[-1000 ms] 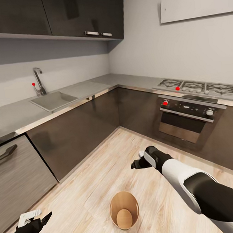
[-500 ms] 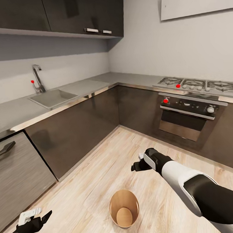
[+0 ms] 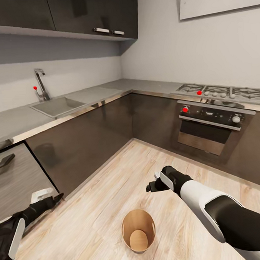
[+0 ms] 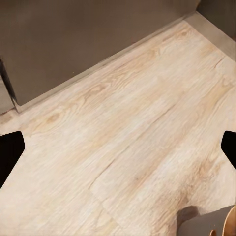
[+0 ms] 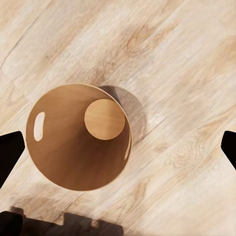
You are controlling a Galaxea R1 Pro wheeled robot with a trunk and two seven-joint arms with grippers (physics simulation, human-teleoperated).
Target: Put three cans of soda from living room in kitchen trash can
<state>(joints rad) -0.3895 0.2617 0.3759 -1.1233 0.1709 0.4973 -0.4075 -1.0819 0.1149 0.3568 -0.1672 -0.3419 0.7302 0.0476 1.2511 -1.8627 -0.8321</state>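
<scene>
Right gripper (image 3: 151,183) hangs with fingers spread and nothing in them, just past the bin (image 3: 138,229) which stands upright on the pale wood floor (image 3: 110,192); left gripper (image 3: 53,197) looks empty too, further off by the dark cabinets (image 3: 88,144); no cans around.

The trash can (image 3: 138,229) shows a warm brown inside. Around it, the floor (image 3: 110,185) is pale blond wood grain. Beyond the trash can, cabinets (image 3: 107,135) are dark brown under a grey counter (image 3: 89,94); the oven (image 3: 210,129) has red-dotted knobs.
</scene>
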